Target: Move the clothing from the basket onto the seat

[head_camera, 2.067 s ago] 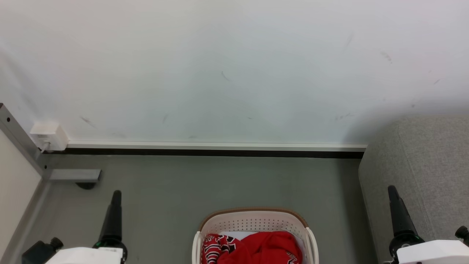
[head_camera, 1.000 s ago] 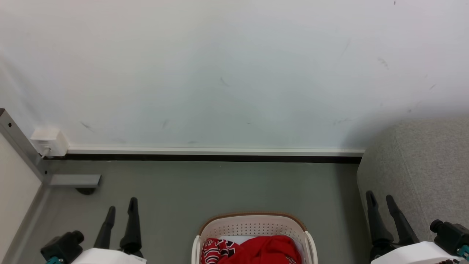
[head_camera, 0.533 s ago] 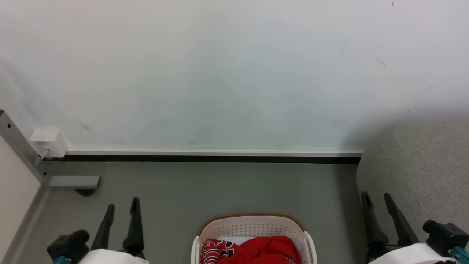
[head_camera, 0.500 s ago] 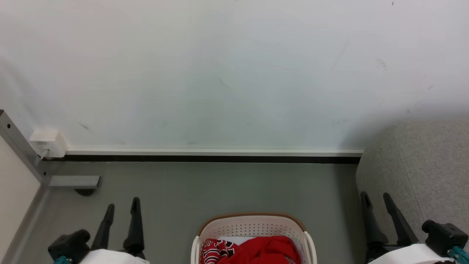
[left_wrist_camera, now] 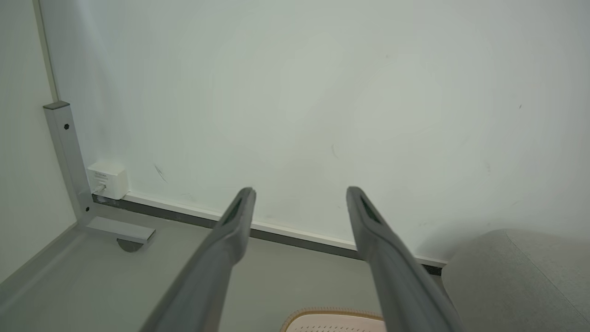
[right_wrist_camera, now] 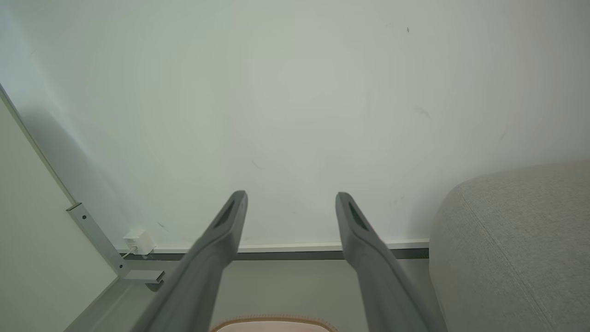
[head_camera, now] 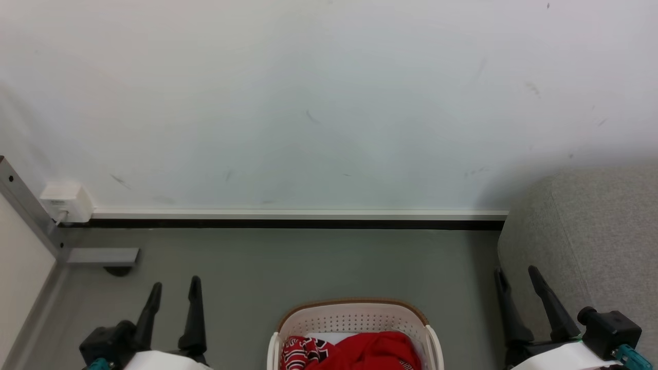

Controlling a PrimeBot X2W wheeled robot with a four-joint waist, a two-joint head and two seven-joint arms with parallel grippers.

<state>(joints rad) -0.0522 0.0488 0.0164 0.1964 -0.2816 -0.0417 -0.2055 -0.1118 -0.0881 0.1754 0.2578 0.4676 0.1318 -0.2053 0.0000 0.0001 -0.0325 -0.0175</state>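
Bright red clothing (head_camera: 360, 352) with black-and-white lettering lies bunched in the white perforated basket (head_camera: 354, 314), which stands on the floor at the bottom middle of the head view. Its brown rim (left_wrist_camera: 332, 314) also peeks in low in both wrist views. The light grey seat (head_camera: 596, 231) fills the right side. My left gripper (head_camera: 175, 285) hovers open left of the basket, nothing between its fingers. My right gripper (head_camera: 516, 272) is open too, to the basket's right beside the seat's edge. Both point towards the wall.
A pale wall (head_camera: 318, 103) with a white and black skirting strip runs across ahead. At the left stand a grey metal post with a foot bracket (head_camera: 100, 255) and a small white socket box (head_camera: 64, 200). Grey floor (head_camera: 308, 262) lies between basket and wall.
Both grippers have turned so that two spread fingers show on each, and both have drifted inwards towards the basket. The head view has shifted slightly.
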